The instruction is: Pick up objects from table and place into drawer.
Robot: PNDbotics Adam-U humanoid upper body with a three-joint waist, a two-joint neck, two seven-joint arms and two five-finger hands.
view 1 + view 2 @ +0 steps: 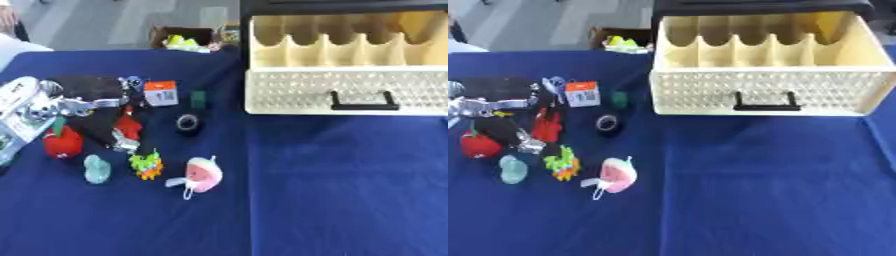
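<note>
While the left hand (105,122) was open above a red toy (128,126) at the left, a lift toward the open drawer (346,92) was still called for; no right hand was seen.

Only the robot's L side shows, at the L edge of both views. The forearm (19,107) has a pale silver-white shell, glossy, w/ a few dark round spots on it, maybe screws or ports, can't tell which. The left hand (87,92) is mostly matte black, blocky, w/ bright silver metal joints (80,106) across the middle and another silver bit lower down. No cables or markings readable.
</note>
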